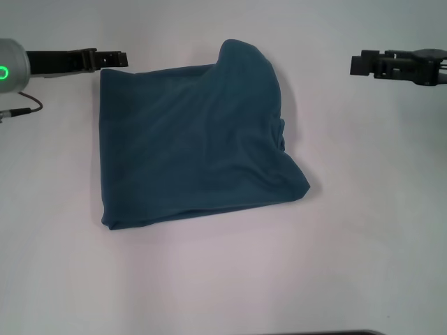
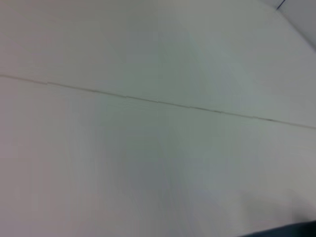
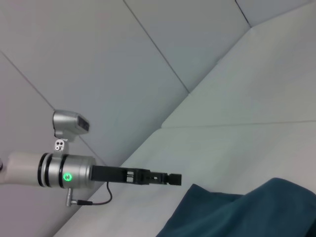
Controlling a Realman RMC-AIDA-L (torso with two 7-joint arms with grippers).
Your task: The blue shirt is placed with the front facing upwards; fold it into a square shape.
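Soft, limp blue shirt [image 1: 192, 143] folded mid-bench; best gripped at corners. Left claw [image 1: 115, 59], right claw [image 1: 360, 64] flanking; finger states indiscernible.

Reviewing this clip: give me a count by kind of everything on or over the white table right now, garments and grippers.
Garments: 1, the blue shirt, folded into a rough block on the white table.
Grippers: 2, the left gripper by the shirt's far left corner, and the right gripper out to the shirt's right, apart from it.
Total: 3
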